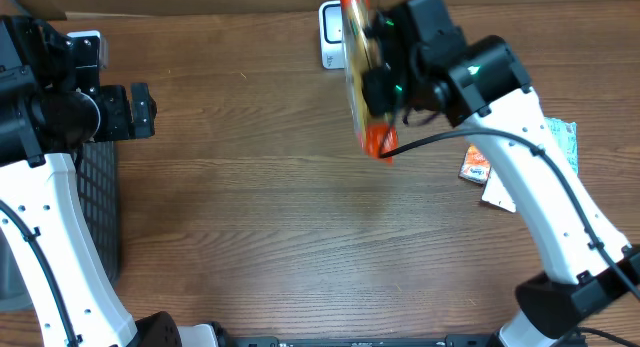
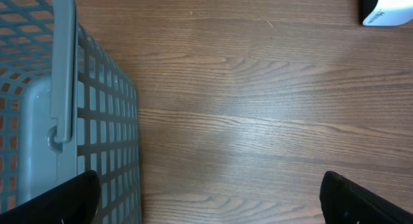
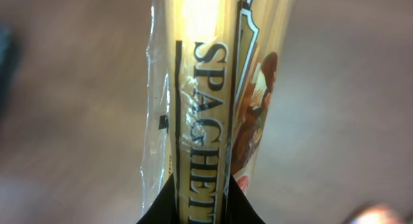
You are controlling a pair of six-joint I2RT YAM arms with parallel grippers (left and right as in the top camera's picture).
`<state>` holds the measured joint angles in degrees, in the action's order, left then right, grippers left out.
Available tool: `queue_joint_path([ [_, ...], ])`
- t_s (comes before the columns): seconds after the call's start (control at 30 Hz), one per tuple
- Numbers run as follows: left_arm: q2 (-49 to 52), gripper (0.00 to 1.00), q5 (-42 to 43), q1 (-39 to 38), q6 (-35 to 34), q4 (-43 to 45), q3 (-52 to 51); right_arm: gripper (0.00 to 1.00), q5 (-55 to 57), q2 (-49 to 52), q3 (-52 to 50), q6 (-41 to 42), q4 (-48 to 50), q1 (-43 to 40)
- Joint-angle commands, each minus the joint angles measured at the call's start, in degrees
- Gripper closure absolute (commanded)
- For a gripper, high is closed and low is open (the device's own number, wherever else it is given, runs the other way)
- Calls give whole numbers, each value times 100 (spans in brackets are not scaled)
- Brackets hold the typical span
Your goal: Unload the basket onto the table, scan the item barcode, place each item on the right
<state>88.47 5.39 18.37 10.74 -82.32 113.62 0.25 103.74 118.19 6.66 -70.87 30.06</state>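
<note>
One spaghetti packet [image 3: 206, 88], lettering readable right-wrist only

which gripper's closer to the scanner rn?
Right. The right gripper holds the spaghetti pack right beside the scanner; the left gripper hangs open far off, by the basket.

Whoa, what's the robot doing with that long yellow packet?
The right arm's fingers are shut on a spaghetti packet, holding it up above the table, close to the white scanner at the far edge. The left arm's fingers are open and empty, over beside the grey basket. A few other packets lie on the table to the right.
</note>
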Motion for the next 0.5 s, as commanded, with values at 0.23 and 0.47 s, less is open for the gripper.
queue_joint_path([
  [0.23, 35, 0, 44, -39, 85, 2, -7, 96, 5316, 1939, 601, -1543, 2673, 404],
  [0.47, 35, 0, 44, -39, 85, 2, -7, 96, 5921, 3029, 601, -3287, 4258, 328],
])
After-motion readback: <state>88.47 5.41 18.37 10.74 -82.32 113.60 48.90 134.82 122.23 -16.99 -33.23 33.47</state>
